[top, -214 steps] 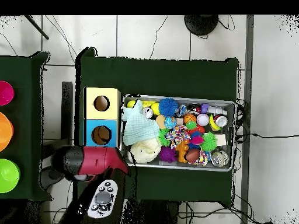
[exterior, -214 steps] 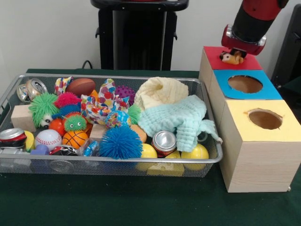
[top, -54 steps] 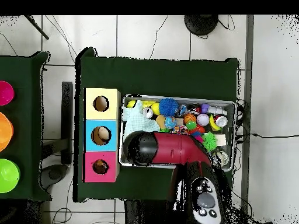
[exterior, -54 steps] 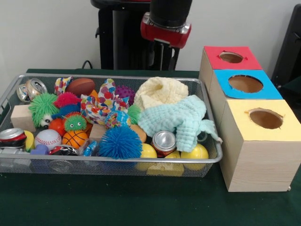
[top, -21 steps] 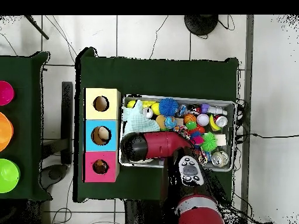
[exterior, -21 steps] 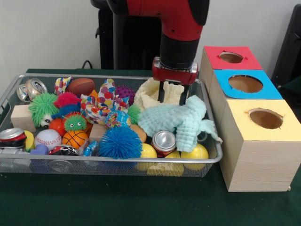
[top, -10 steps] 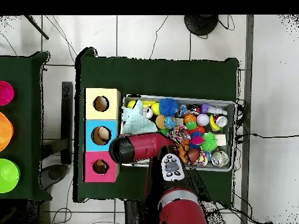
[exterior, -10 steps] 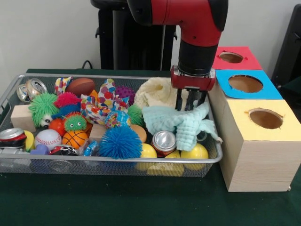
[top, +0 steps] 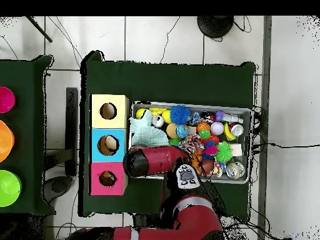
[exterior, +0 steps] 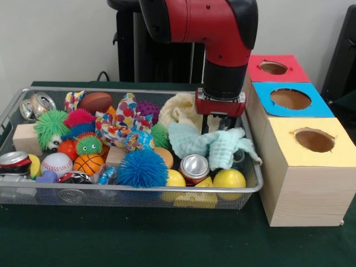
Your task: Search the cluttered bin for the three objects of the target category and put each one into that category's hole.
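Since half a second ago the gripper (exterior: 219, 123) has shifted slightly left in the front view, and the mint cloth (exterior: 211, 146) is bunched tighter, its right part still resting on the wire bin's (exterior: 133, 190) contents. The jaws are open, at the cloth's upper edge at centre-right of the frame. Counts: two cloths, the mint one and a cream cloth (exterior: 181, 109) just behind it; three boxes at right, red (exterior: 273, 68), blue (exterior: 290, 99), yellow (exterior: 312, 141), one hole each. The arm (exterior: 222, 39) drops vertically from the top of the frame, wrist straight down over the bin's right end.
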`<state>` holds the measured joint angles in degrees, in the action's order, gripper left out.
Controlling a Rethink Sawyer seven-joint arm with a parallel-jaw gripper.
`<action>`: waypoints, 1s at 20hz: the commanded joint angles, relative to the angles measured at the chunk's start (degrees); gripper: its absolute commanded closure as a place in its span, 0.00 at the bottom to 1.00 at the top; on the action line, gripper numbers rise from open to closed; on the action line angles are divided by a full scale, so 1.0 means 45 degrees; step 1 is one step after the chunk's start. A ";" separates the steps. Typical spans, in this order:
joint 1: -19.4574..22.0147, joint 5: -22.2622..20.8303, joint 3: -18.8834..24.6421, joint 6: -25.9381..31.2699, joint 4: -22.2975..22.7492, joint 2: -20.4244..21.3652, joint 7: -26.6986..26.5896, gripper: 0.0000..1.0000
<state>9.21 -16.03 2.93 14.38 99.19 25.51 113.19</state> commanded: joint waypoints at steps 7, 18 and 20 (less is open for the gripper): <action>0.0316 -0.0074 0.0245 -0.0704 -0.0578 -0.1051 0.1108 0.00; 0.1128 0.0187 0.0716 0.1164 -0.0083 0.0647 0.0258 1.00; 0.1461 0.0224 0.0883 0.2091 -0.0323 0.1157 -0.0333 1.00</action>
<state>11.75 -16.03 3.35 14.59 99.21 26.25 113.19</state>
